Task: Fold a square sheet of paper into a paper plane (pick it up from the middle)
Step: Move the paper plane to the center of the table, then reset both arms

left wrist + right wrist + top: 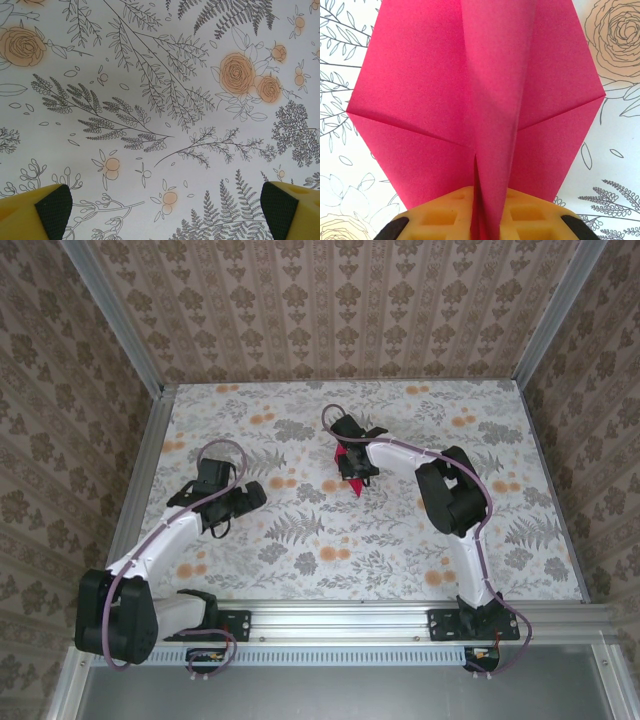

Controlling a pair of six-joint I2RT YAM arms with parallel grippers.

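Top external view: we locate the right gripper (352, 478) near mid-table, directly over the paper plane (347, 462), which sits on the floral table (400, 550). The left gripper (250, 496) is well apart from it, to the left.

Right wrist view: the paper plane (420, 90) is magenta and partly folded, with a raised centre ridge and flaps spreading to either side. The ridge passes between the narrow-set yellow fingers (440, 220); we cannot tell whether they clamp it or merely flank it.

Left wrist view: the left gripper (165, 215) stands wide apart above the printed surface, holding nothing.
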